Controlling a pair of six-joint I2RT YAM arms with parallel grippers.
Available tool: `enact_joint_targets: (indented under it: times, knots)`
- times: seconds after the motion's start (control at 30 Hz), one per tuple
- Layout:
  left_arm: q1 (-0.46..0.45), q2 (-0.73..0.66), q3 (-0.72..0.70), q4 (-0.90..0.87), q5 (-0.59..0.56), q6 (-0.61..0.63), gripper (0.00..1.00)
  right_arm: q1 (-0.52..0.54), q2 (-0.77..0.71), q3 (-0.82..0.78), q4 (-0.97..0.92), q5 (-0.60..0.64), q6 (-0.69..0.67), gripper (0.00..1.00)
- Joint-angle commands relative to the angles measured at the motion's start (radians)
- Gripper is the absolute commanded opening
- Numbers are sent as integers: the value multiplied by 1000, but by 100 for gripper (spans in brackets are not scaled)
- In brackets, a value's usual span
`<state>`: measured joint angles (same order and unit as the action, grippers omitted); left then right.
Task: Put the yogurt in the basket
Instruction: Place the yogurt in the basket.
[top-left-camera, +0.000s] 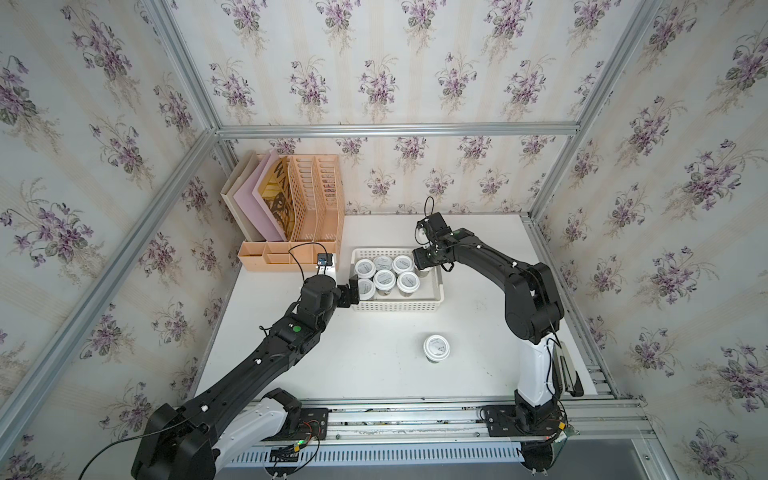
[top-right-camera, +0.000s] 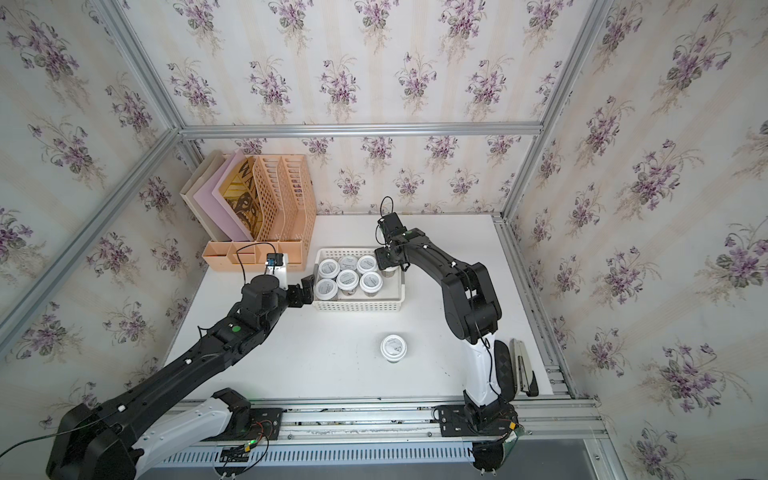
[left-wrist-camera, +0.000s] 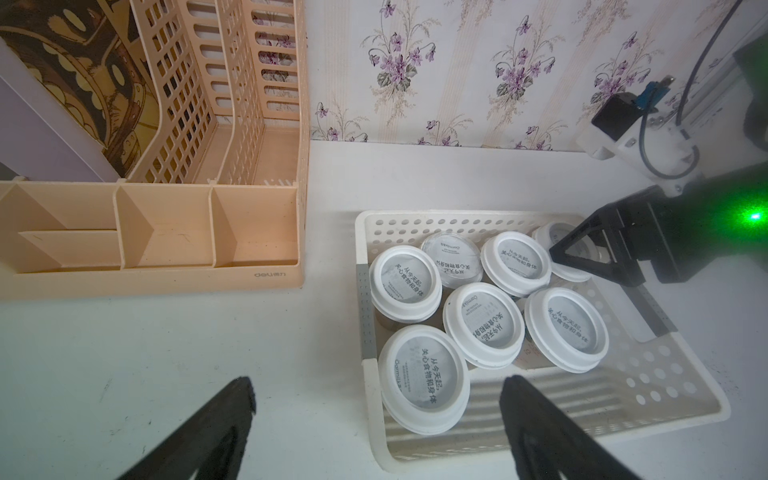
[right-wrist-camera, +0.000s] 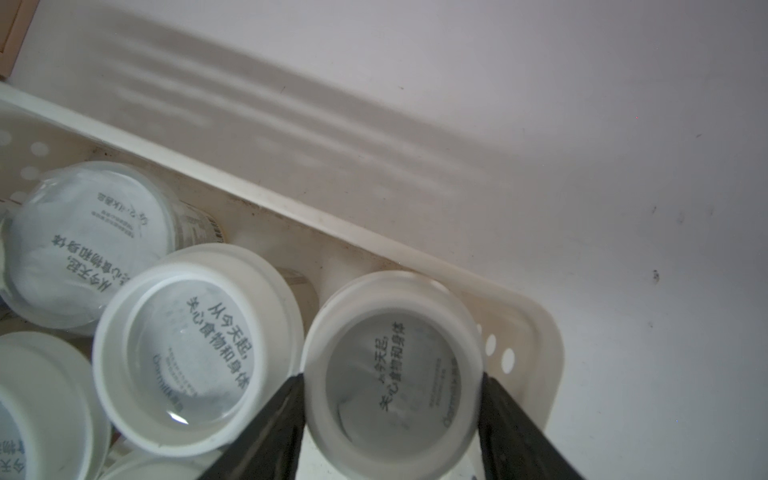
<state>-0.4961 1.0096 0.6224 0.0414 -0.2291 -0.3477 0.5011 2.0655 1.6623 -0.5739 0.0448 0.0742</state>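
The white perforated basket (top-left-camera: 395, 306) (top-right-camera: 357, 306) stands at the table's back middle with several yogurt cups (top-left-camera: 384, 279) (left-wrist-camera: 482, 328) upright inside. My right gripper (top-left-camera: 424, 266) (right-wrist-camera: 392, 399) is shut on one yogurt cup (right-wrist-camera: 392, 370) by its lid, low in the basket's far right corner beside the rim (right-wrist-camera: 374, 241). My left gripper (top-left-camera: 353, 291) (left-wrist-camera: 378, 399) hangs open at the basket's near left corner. One of its fingers is over the table, the other over the basket, with nothing between them. A lone yogurt cup (top-left-camera: 436, 348) (top-right-camera: 393, 347) stands on the table in front.
A peach slatted file organizer (top-left-camera: 299, 216) (left-wrist-camera: 166, 232) with folders fills the back left corner, close to the basket's left end. A dark stapler-like object (top-right-camera: 523, 365) lies along the table's right edge. Aluminium rails frame the table.
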Motion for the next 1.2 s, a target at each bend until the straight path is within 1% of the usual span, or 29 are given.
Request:
enact_joint_targets:
  times: [0.0,0.23,0.47,0.53,0.73,0.97,1.17]
  knots:
    - [2,3,4,27,0,-1,96,1,13,3,-14,-3,-7,67]
    - [2,1,5,25,-1,-1,96,1,16,2,-11,-10,-5,67]
    - [4,3,5,25,-2,-1,97,1,1,-9,3,-6,-6,70]
    - [4,3,5,26,-4,-2,97,0,-2,-9,7,-11,-5,71]
    - [6,0,3,22,-8,-3,97,1,-20,-17,3,-14,-4,80]
    - [11,0,2,22,-6,-4,97,1,-96,-42,2,-15,5,86]
    - [10,-2,2,21,-4,-5,97,6,-185,-106,14,-25,26,88]
